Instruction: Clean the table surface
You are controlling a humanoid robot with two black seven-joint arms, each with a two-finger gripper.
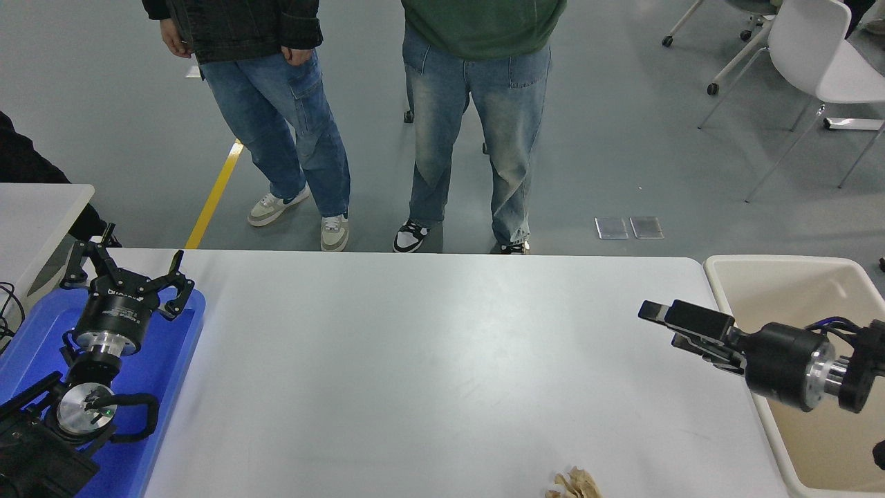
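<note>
Now R gripper over table surface, crumpled scrap near edge

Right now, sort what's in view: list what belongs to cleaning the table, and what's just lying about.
Belongs to the job:
- table surface
- crumpled tan scrap at its near edge
- right claw, out over the table's right end
- beige bin, probably for waste

Just there:
- left claw, parked over the blue tray
- white chair
- two people standing at the far side

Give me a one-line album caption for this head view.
Right tool reaches over the white table surface toward a crumpled brown scrap, left tool parked over a blue tray.
</note>
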